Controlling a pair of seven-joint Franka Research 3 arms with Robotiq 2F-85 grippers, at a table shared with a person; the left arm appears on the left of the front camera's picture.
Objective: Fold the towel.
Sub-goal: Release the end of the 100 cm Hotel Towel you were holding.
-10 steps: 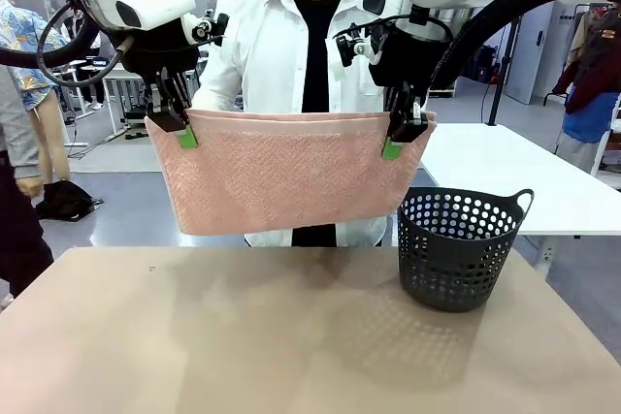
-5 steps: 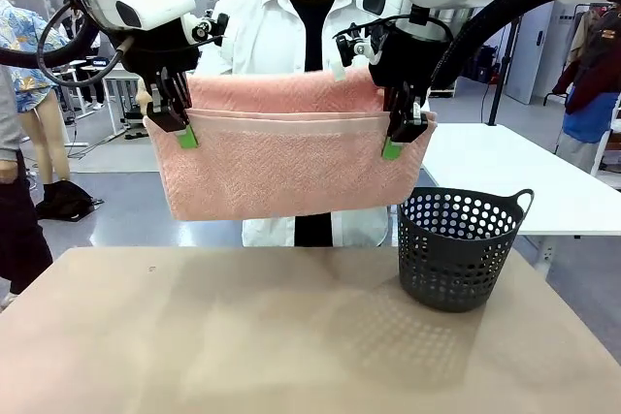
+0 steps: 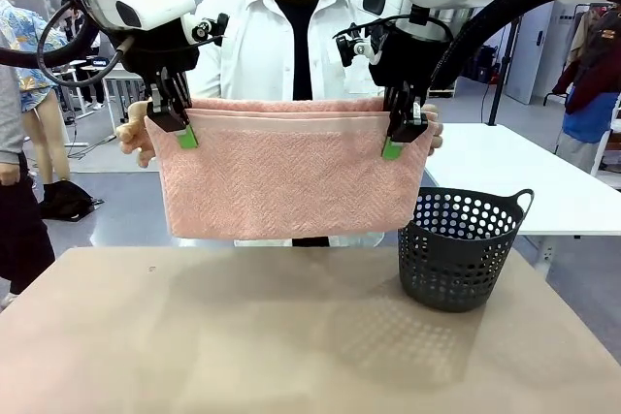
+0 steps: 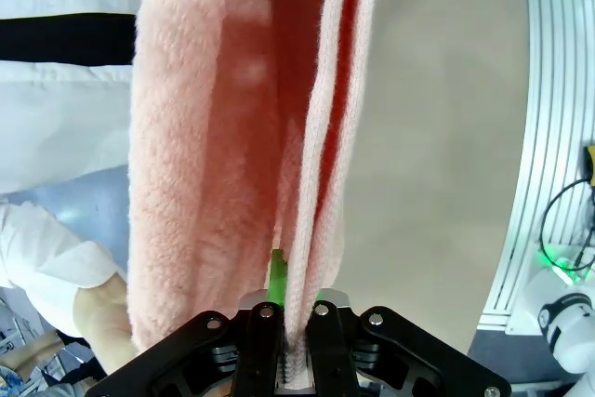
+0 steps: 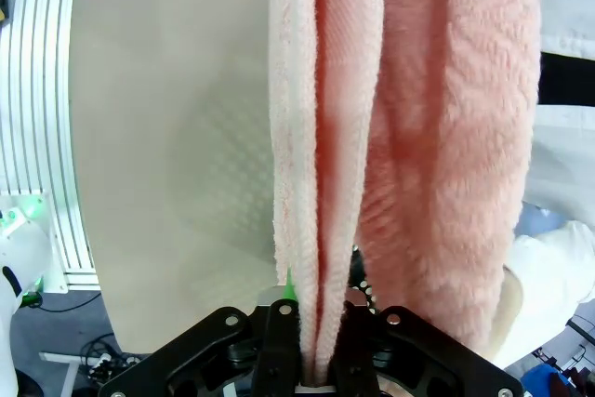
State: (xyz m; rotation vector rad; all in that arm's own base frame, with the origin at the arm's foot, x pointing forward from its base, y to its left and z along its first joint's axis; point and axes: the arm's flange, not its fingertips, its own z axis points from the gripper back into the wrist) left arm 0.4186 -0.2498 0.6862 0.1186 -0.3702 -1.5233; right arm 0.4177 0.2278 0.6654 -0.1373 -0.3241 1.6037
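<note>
Person's hand at L corner, beside L end effector, which is clenched on towel top edge. Towel hangs taut btwn the 2 arms, clear of bench. Rear layer, poking above the top edge a moment ago, now sits level w/ it — 1st fold looks nearly made. R end effector clenched on other corner — 2nd hand beside it. Basket far R.

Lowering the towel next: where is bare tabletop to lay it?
The table is bare from its left edge across to the basket, under the hanging towel. Crowded at the right, where the basket stands.
</note>
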